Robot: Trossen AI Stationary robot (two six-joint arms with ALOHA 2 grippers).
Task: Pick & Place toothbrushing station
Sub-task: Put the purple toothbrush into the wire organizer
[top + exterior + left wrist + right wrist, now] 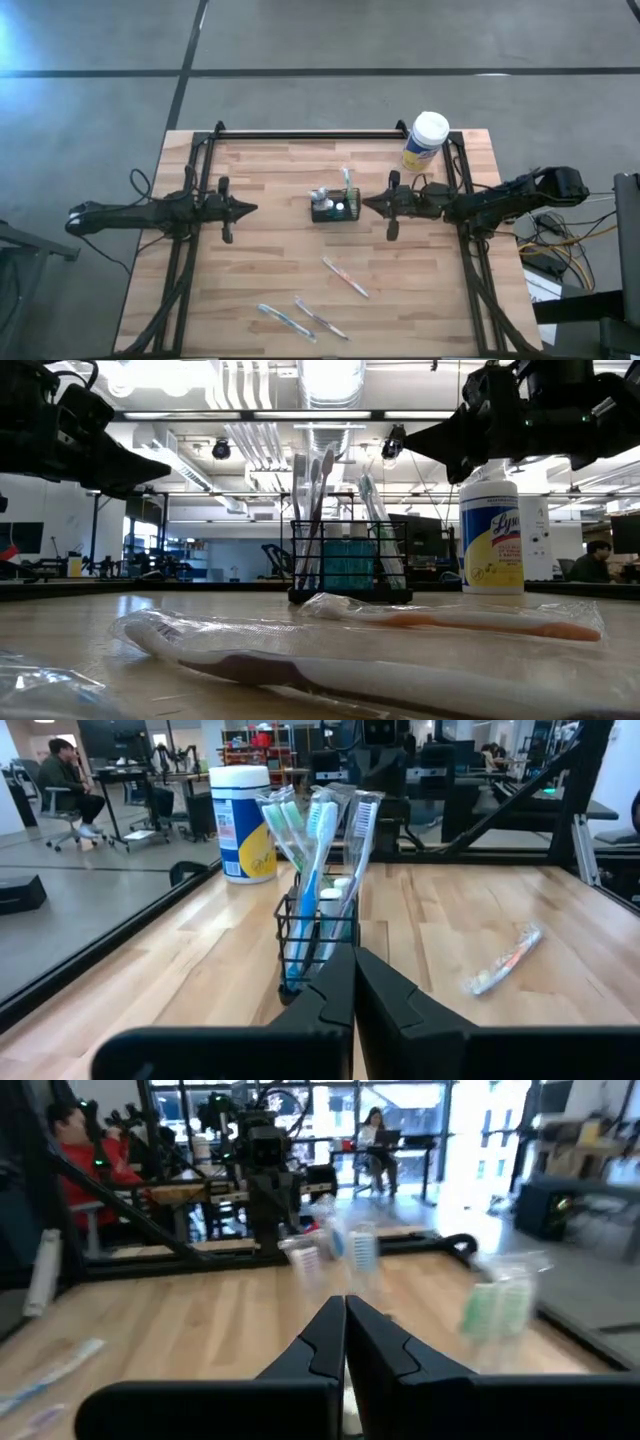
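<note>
The toothbrushing station, a small black wire-mesh caddy (335,208), stands upright on its base at the middle of the wooden table, with several wrapped toothbrushes (320,830) standing in it. My left gripper (254,209) is shut and empty, to the caddy's left, and points at it (353,960). My right gripper (364,204) is shut and empty, just to the right of the caddy. In the low view it hangs at the height of the brush heads (408,438). The caddy also shows in the low view (350,565).
A white-lidded, yellow-labelled round canister (427,140) stands at the far right of the table. Three wrapped toothbrushes lie loose toward the near edge (345,276), (320,318), (285,322). Black frame rails run along the table's left, right and far sides. People sit in the room beyond.
</note>
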